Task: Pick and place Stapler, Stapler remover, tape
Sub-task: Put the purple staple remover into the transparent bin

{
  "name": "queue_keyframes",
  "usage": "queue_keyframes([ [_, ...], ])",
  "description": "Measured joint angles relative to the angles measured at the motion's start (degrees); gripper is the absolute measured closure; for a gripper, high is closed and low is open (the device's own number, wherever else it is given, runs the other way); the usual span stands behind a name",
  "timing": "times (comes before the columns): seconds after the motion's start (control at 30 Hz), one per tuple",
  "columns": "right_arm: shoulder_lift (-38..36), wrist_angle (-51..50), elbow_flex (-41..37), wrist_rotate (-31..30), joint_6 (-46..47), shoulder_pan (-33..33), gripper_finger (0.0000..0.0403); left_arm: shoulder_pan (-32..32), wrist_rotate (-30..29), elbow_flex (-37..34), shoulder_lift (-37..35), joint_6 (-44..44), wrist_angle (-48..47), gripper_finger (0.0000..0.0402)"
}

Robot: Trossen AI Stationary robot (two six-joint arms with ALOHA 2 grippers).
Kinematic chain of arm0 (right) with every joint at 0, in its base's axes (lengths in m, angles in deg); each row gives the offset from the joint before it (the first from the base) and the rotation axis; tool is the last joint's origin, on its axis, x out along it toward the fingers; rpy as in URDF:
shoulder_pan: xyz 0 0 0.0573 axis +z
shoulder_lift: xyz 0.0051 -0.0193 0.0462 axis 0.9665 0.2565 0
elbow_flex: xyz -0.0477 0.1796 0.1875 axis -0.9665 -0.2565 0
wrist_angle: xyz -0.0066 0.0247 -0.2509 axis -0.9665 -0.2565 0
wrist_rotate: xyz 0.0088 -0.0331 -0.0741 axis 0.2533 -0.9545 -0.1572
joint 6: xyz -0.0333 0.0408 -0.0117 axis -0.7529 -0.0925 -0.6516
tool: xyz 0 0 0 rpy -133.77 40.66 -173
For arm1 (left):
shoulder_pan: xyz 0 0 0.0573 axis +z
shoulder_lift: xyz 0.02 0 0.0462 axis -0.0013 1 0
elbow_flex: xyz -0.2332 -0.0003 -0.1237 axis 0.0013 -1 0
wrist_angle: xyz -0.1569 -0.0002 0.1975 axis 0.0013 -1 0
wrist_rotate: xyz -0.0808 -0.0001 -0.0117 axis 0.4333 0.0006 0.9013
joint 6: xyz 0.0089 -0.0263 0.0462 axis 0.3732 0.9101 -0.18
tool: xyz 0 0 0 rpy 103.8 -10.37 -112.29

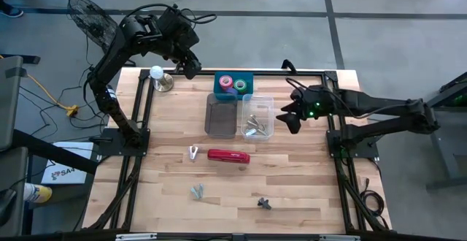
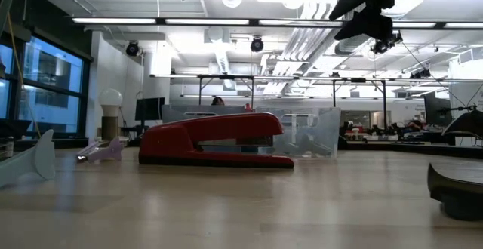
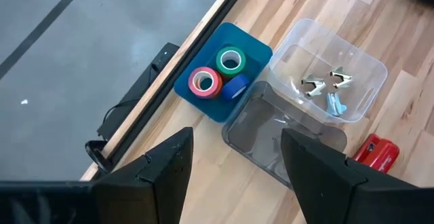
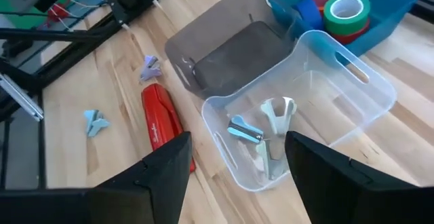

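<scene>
The red stapler lies flat on the table's middle, also in the low view and the right wrist view. Tape rolls, pink, green and blue, sit in the blue bin. Several staple removers lie in the clear bin; others lie loose on the table: one pale, one grey-blue, one dark. My left gripper hovers open, high over the far left edge. My right gripper hovers open beside the clear bin's right side.
An empty smoky-grey bin stands just left of the clear bin. A small lamp with a white bulb stands at the far left corner. A fan stands off the table. Bare wood lies along the near edge.
</scene>
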State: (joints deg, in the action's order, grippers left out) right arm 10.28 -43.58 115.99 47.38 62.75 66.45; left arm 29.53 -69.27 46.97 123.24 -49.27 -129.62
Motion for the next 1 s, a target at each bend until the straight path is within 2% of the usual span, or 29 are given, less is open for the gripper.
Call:
queue_keyframes([
  [0.23, -1.87, -5.52, 0.00, -6.48, -0.04, 3.75, 0.0173, -0.03, -0.37, -0.50, 0.00, 1.76, 0.10, 0.0182],
  [0.43, -3.15, -6.15, 0.00, -8.18, 0.06, 7.29, 0.0173, -0.12, -0.32, -6.92, -0.17, 4.59, 0.08, 0.0182],
  [0.73, -3.59, -9.14, 0.00, -12.83, -0.03, 11.60, 0.0173, -1.89, -1.41, -27.00, -5.06, 7.83, 0.06, 0.0182],
  [0.87, -3.59, -9.58, 0.00, -14.25, 0.29, 12.84, 0.0173, -3.19, -3.60, -38.32, -10.07, 12.44, 1.91, 0.0182],
  [1.0, -4.07, -9.54, -0.01, -15.78, 0.54, 13.81, 0.0173, -5.30, -2.92, -50.74, -16.78, 18.48, 8.00, 0.0182],
])
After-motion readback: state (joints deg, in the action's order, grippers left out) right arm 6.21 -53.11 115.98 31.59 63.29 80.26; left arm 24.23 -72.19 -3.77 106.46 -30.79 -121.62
